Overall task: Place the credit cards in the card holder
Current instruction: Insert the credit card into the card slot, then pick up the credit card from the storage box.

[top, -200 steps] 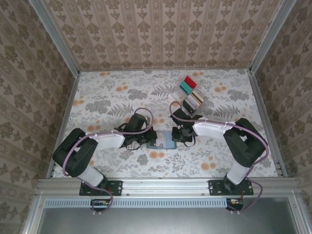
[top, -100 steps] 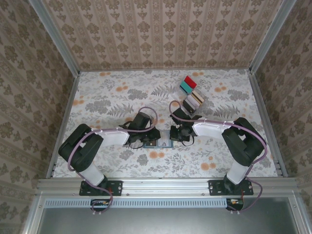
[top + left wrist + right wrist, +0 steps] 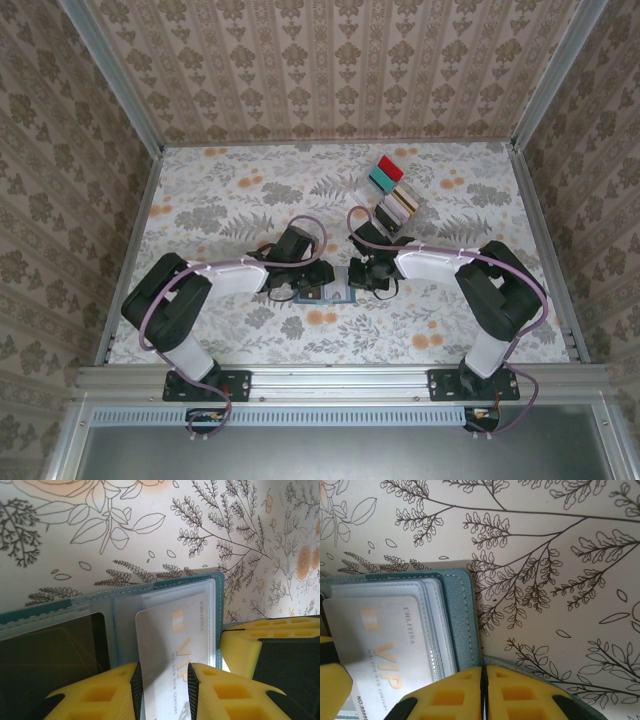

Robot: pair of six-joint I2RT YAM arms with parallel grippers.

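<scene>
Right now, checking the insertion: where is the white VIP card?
Left wrist view: the white VIP card lies partly inside the card holder, in a clear pocket, its near end at the open left gripper.

The holder lies open on the table, near its front middle, between the left gripper and the right gripper, which seems to pinch its right edge. A card sits partly in the right panel's slot. The tray lies behind, to the right.
</scene>
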